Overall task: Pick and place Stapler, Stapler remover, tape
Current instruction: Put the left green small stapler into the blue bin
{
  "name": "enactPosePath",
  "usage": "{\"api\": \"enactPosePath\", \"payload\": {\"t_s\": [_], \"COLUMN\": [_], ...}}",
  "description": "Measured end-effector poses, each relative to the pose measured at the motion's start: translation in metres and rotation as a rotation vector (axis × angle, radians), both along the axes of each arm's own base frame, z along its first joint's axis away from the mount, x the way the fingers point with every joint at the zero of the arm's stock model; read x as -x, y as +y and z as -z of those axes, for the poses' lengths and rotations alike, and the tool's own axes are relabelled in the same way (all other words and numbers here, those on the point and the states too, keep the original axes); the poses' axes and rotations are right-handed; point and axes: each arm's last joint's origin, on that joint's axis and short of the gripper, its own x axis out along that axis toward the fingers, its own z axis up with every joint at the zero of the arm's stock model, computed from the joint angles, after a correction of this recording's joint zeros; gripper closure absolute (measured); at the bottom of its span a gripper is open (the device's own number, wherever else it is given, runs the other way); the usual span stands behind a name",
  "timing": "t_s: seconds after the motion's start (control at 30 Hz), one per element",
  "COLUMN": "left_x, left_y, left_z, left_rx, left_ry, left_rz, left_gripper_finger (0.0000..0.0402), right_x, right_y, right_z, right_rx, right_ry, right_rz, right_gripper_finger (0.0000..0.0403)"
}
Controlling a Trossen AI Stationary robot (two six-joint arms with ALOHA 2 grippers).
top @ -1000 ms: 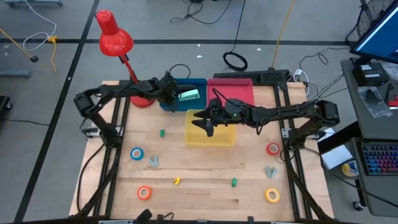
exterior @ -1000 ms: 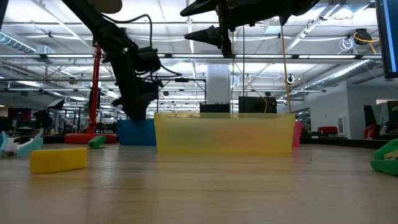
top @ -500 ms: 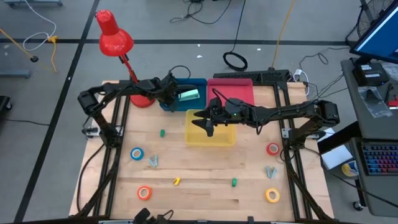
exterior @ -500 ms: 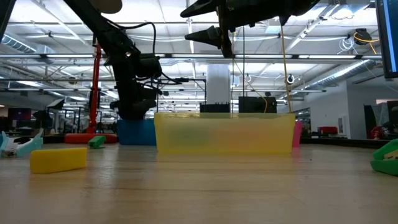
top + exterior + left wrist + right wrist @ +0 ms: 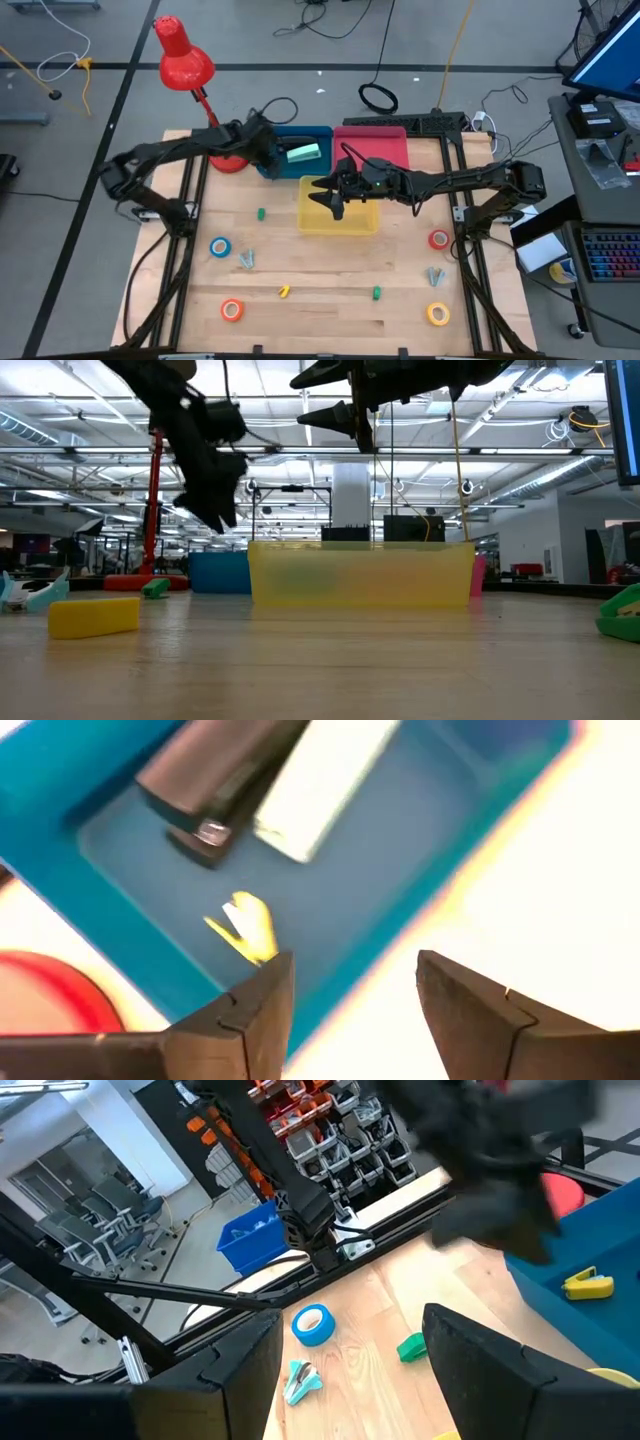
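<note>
Wooden table (image 5: 320,300): tape (image 5: 220,247) and other pieces are being left scattered. Left gripper (image 5: 350,1005), parted and empty, is being held above the blue bin (image 5: 400,870) containing staplers (image 5: 215,775) and a yellow remover (image 5: 247,925). Right gripper (image 5: 330,200), parted and empty, is being held over the yellow bin (image 5: 340,225); its rim could be clipped on descent.

Blurred dark arm (image 5: 490,1150) — bin's (image 5: 420,850) corners beyond the frame.

Four tape rolls (image 5: 219,247), three bins (image 5: 338,208)

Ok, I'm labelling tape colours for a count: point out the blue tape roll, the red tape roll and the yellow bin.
blue tape roll (image 5: 220,247), high view, on its ring.
red tape roll (image 5: 438,239), high view, on its ring.
yellow bin (image 5: 360,575), low view, on its front wall.
</note>
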Motion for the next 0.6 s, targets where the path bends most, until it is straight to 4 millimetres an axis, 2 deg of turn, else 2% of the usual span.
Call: {"api": "enactPosePath", "payload": {"t_s": [0.13,0.27,0.43,0.6], "left_x": [0.012,0.022,0.026,0.015], "left_y": [-0.036,-0.072,-0.103,-0.115], "left_z": [-0.027,-0.043,-0.044,-0.033], "left_rx": [0.032,0.076,0.119,0.118], "left_ry": [-0.022,-0.005,0.060,0.118], "left_rz": [0.049,0.059,-0.047,-0.134], "left_gripper_finger": [0.0203,0.0214,0.0225,0.0233], "right_x": [0.000,0.000,0.000,0.000], "right_y": [0.000,0.000,0.000,0.000], "right_z": [0.000,0.000,0.000,0.000], "right_rx": [-0.001,-0.001,-0.009,-0.009], "right_ry": [0.000,0.000,0.000,0.000], "right_rz": [0.000,0.000,0.002,0.002], "right_gripper_finger": [0.0167,0.0167,0.0167,0.0167]}}
